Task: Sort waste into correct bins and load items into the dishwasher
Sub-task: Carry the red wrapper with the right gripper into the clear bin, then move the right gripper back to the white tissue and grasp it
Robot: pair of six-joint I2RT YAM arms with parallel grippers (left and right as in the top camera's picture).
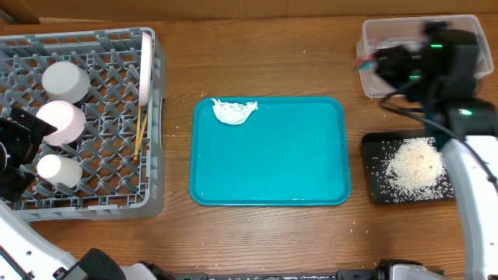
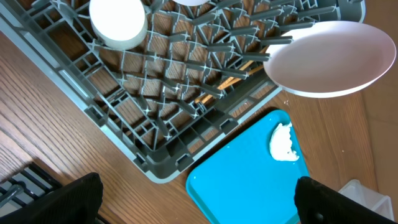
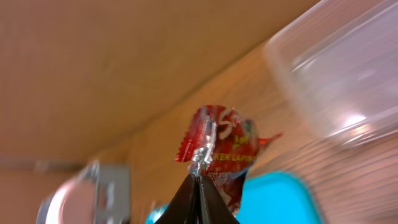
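Note:
My right gripper (image 3: 199,175) is shut on the red printed wrapper (image 3: 227,146). In the overhead view it (image 1: 380,62) holds the wrapper at the left edge of the clear tub (image 1: 389,31). The black tray (image 1: 373,190) holds a pile of rice grains (image 1: 416,167). The crumpled white napkin (image 1: 233,111) (image 2: 283,142) lies at the far left corner of the teal tray (image 1: 272,163). The grey dish rack (image 1: 101,198) holds two pale bowls (image 1: 64,82) (image 1: 62,120), a small cup (image 1: 58,169), an upright plate (image 1: 146,66) and chopsticks (image 1: 141,128). My left gripper (image 2: 199,205) is open and empty, above the rack's left side (image 1: 15,148).
In the left wrist view the rack (image 2: 174,93) fills the top, with the plate (image 2: 329,59) on edge and the teal tray (image 2: 249,180) below it. A few stray grains lie on the wooden table beside the black tray. The right arm crosses over the tub and the black tray.

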